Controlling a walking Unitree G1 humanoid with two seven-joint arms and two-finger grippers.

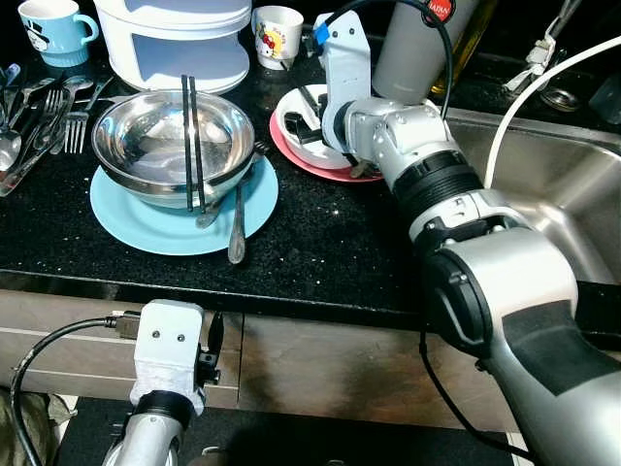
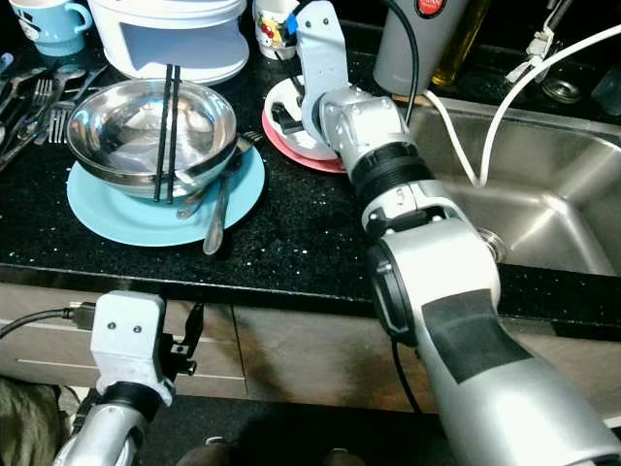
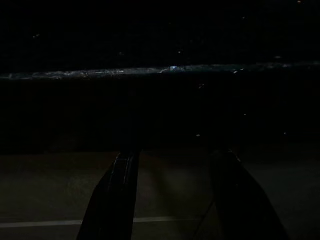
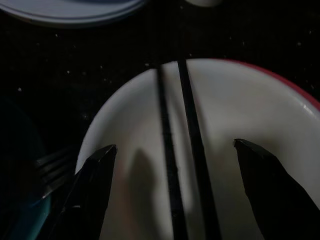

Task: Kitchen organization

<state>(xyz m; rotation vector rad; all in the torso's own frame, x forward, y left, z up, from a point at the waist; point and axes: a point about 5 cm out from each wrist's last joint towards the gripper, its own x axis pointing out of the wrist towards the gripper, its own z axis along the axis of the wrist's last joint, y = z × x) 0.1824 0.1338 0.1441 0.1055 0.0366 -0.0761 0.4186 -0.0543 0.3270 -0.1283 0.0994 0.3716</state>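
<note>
Brown wooden drawer fronts (image 1: pixel 320 364) run below the counter's front edge, and the left gripper (image 1: pixel 214 335) hangs idle before them, beneath the overhang; in its dark wrist view the two black fingers (image 3: pixel 117 200) stand apart with a gap between them. Above lies the black speckled counter (image 1: pixel 320 248), with a bare strip of stone between its front lip and the dishes. A flat light blue plate (image 1: pixel 146 223) sits near that lip, bearing a round shiny steel bowl (image 1: pixel 146 146); a pair of thin black chopsticks (image 1: pixel 191 136) lies across the bowl's rim, and a steel fork (image 1: pixel 237 228) slants off the plate's edge. To the right the counter ends at the brushed steel sink (image 1: pixel 553 184). Farther back, the right gripper (image 4: pixel 172 155) is spread wide over a white bowl (image 4: pixel 235 115) on a pink plate (image 1: pixel 301 155), its fingers either side of a second pair of black chopsticks (image 4: pixel 187 130) laid across the bowl, touching neither. Forks (image 1: pixel 53 121) lie at the far left, and a white container (image 1: pixel 175 39), a blue mug (image 1: pixel 53 29) and a white cartoon mug (image 1: pixel 277 34) line the back.
</note>
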